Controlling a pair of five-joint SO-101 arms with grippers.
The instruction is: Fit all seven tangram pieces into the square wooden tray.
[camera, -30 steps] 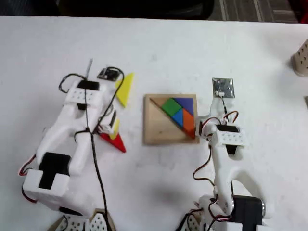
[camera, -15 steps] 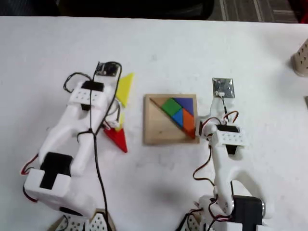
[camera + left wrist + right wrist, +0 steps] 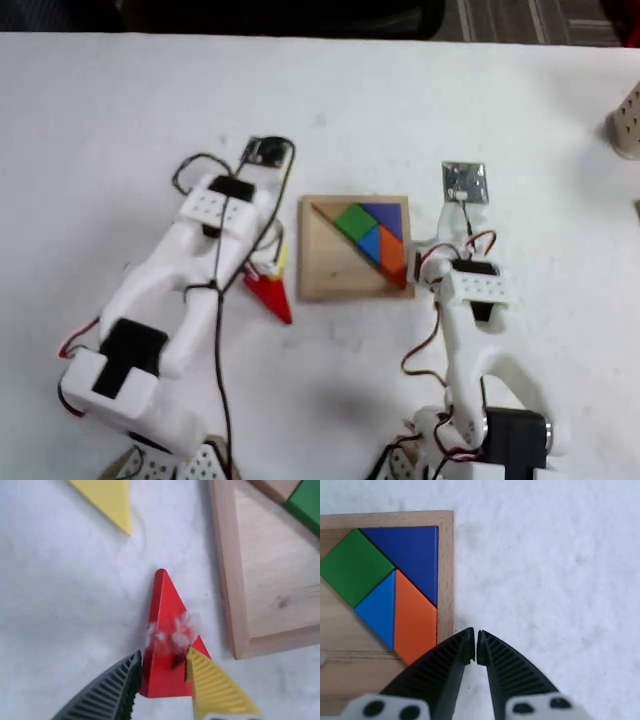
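The left gripper (image 3: 162,662) is closed narrowly on the red triangle (image 3: 165,610). One dark finger and one yellow finger pinch the piece at its wide end, and the sharp corner points away from the wrist. It cannot be told whether the piece rests on the table (image 3: 60,605) or is raised off it. The square wooden tray (image 3: 222,580) lies just beside the triangle, and the yellow triangle (image 3: 107,497) lies apart, farther out. The tray half nearer this arm is bare wood; the other half holds five pieces (image 3: 375,235). Recommended procedure: hold the pinch firm and raise the piece above the rim before crossing it. Rotate until the long edge matches the free diagonal, lower flat, then release. A grip at one end may let the piece pivot, so move slowly. The right gripper (image 3: 474,644), jaws together on nothing, sits just outside the tray's rim; avoid pushing the tray against it.
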